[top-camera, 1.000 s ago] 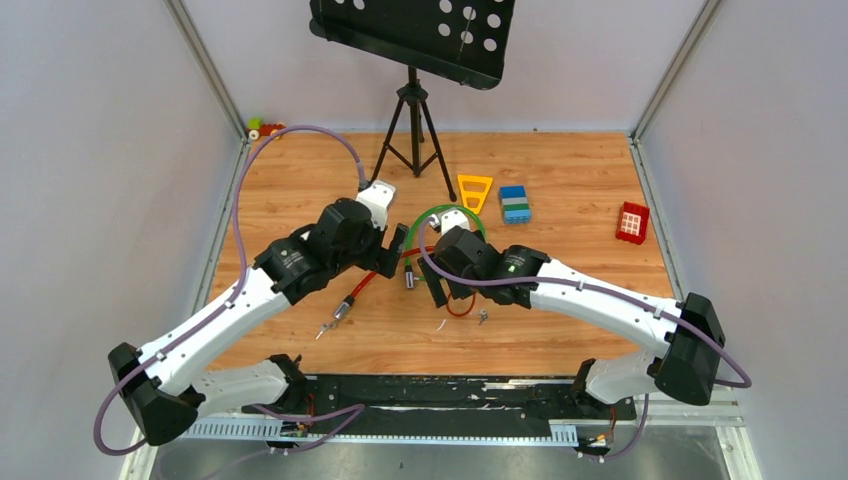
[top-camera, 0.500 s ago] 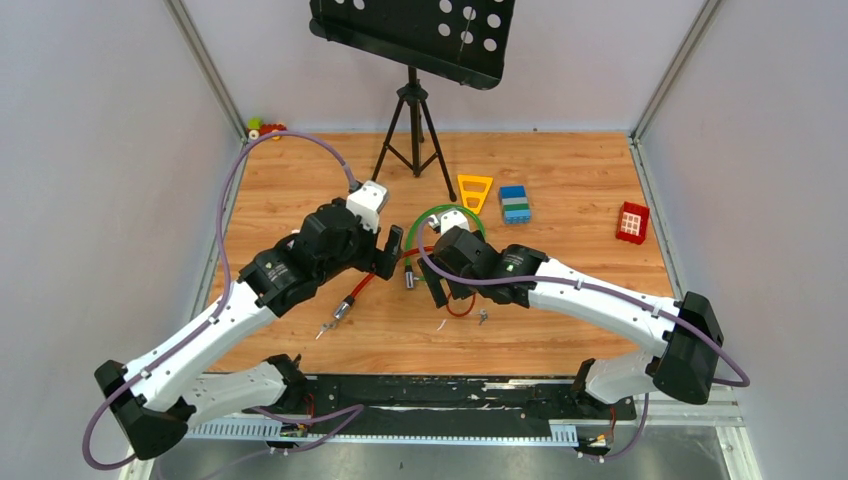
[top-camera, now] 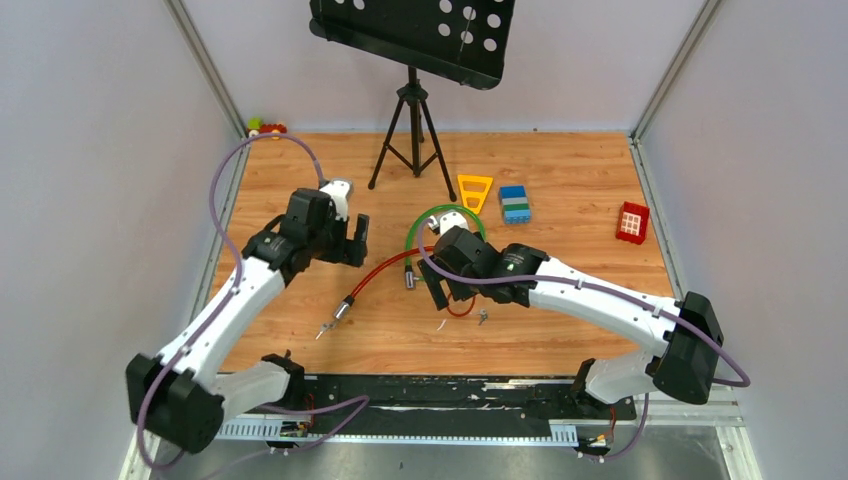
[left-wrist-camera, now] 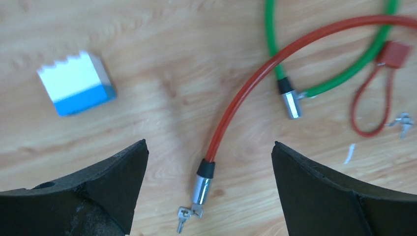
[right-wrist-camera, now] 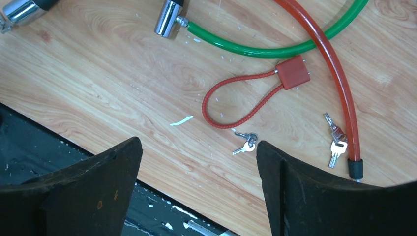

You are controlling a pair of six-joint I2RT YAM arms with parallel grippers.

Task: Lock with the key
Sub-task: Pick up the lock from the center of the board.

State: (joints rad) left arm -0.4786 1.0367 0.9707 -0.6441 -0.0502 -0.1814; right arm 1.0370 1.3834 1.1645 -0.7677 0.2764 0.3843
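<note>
Small silvery keys lie in three spots. One key sits at the metal plug of the red cable, below my left gripper, which is open and empty. A second key pair lies beside the wire loop of the small red padlock, just ahead of my open, empty right gripper. A third bunch rests by the red cable's other end. From above, the left gripper hangs over the table's left-centre and the right gripper near the padlock.
A green cable loops at the centre, its metal plug next to the red cable. A tripod stand, a yellow triangle, a blue-white block and a red brick stand farther back. The black front rail borders the near edge.
My left arm has swung left and back from the centre, uncovering the red cable. The right arm and the things on the table have not moved.
</note>
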